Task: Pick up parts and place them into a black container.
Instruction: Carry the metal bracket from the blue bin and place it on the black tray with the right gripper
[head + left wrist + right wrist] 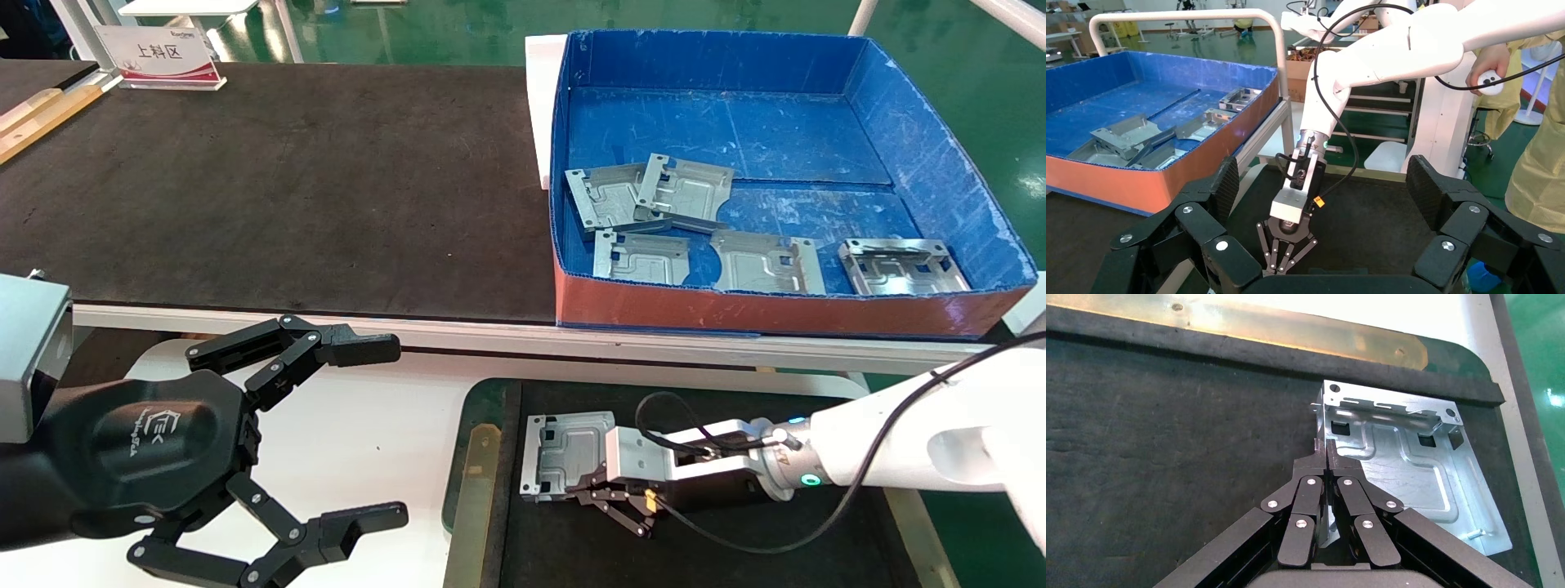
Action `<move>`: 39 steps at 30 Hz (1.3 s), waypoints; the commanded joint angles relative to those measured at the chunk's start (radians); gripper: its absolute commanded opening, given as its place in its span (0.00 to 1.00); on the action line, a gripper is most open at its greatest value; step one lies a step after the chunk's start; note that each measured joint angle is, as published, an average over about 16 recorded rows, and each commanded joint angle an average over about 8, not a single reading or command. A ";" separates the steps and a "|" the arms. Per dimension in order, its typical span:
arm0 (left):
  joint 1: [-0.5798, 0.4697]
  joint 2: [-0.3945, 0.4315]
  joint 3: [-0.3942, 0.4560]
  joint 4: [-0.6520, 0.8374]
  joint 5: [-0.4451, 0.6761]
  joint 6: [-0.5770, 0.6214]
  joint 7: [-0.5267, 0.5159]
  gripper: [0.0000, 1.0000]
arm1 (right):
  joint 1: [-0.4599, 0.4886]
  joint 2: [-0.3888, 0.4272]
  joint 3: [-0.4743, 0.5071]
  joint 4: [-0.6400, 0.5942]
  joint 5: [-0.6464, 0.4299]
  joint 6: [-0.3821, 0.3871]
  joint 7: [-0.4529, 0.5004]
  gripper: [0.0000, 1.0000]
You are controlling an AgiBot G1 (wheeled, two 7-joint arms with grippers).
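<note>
My right gripper [582, 492] is shut on the near edge of a silver-grey stamped part [565, 451]. It holds the part low over the left end of the black container [476, 457]. I cannot tell whether the part touches the floor. In the right wrist view the fingertips [1319, 462] pinch the part's bent edge. The part [1407, 474] lies beside the container's brassy strip [1291, 327]. Several more parts [682, 192] lie in the blue box [784, 314]. My left gripper [384, 433] is open and empty at the lower left, also shown in the left wrist view [1324, 184].
The blue box with its reddish front wall stands on the table behind the container, beside a large black mat [286, 188]. A white sign [159, 53] stands at the far left. A person in yellow [1535, 159] stands beyond my right arm.
</note>
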 commanded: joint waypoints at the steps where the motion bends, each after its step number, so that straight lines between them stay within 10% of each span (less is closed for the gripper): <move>1: 0.000 0.000 0.000 0.000 0.000 0.000 0.000 1.00 | 0.003 -0.001 -0.001 -0.009 -0.002 0.001 -0.006 0.00; 8: 0.000 0.000 0.000 0.000 0.000 0.000 0.000 1.00 | 0.015 -0.011 -0.003 -0.034 -0.005 0.002 -0.025 0.05; 16: 0.000 0.000 0.000 0.000 0.000 0.000 0.000 1.00 | 0.025 -0.023 -0.001 -0.061 -0.003 0.002 -0.040 1.00; 28: 0.000 0.000 0.000 0.000 0.000 0.000 0.000 1.00 | 0.045 -0.023 0.007 -0.087 0.008 -0.017 -0.054 1.00; 39: 0.000 0.000 0.000 0.000 0.000 0.000 0.000 1.00 | 0.100 0.021 0.035 -0.081 0.054 -0.189 -0.043 1.00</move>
